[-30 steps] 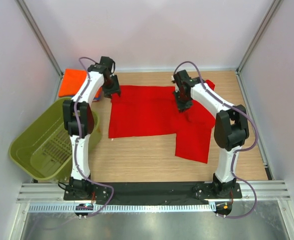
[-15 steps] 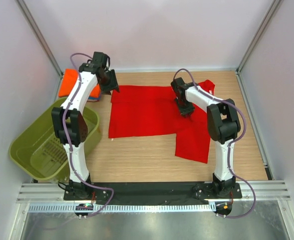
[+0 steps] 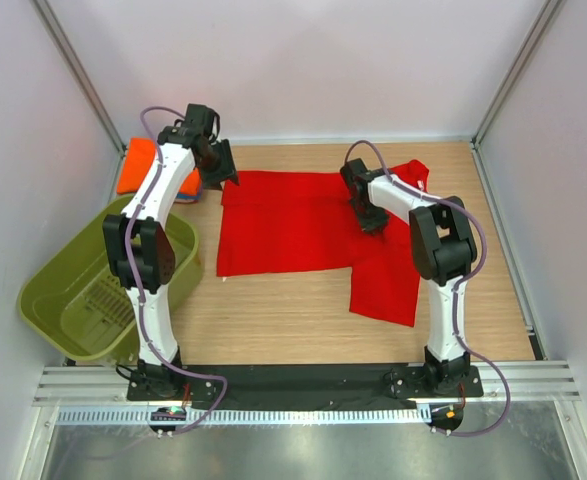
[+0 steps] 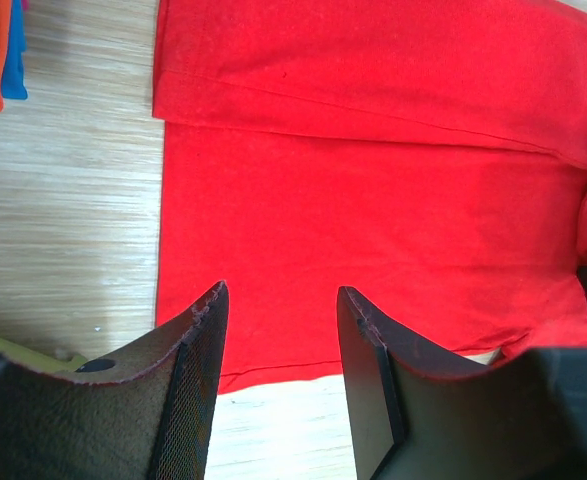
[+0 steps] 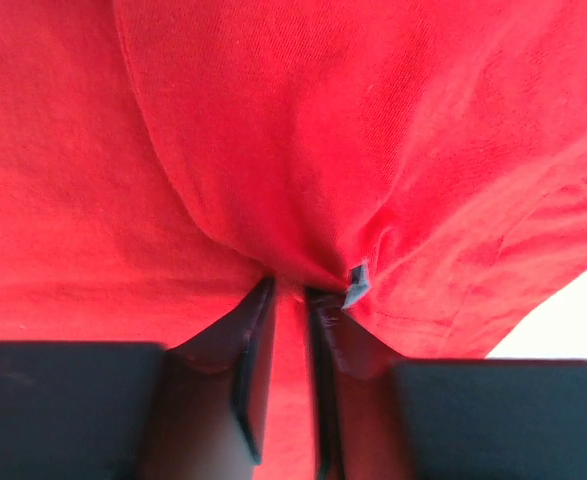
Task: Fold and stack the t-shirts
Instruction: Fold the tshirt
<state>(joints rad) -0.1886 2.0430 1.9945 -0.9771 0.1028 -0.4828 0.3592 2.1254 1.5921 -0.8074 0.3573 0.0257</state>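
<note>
The deep red t-shirt (image 3: 293,225) lies spread flat on the wooden table, with one folded part hanging toward the near right. My right gripper (image 3: 370,218) is down on its right half. In the right wrist view the jaws (image 5: 288,285) stand narrow, with a puckered fold of red cloth (image 5: 273,120) pinched between them and a small pale label (image 5: 357,283) at the right fingertip. My left gripper (image 3: 221,172) hovers over the shirt's far left corner, open and empty (image 4: 278,295) above the red cloth (image 4: 373,200). The orange t-shirt (image 3: 138,165) lies folded at the back left on a blue one (image 4: 15,60).
An olive-green plastic basket (image 3: 63,300) sits tilted at the left edge beside the left arm. White walls enclose the table on three sides. Bare wood (image 3: 273,310) shows between the shirt and the arm bases.
The left arm has swung up and back, its gripper now a little farther toward the far left corner. The right arm's elbow has moved in toward the shirt; its gripper has come down onto the cloth.
</note>
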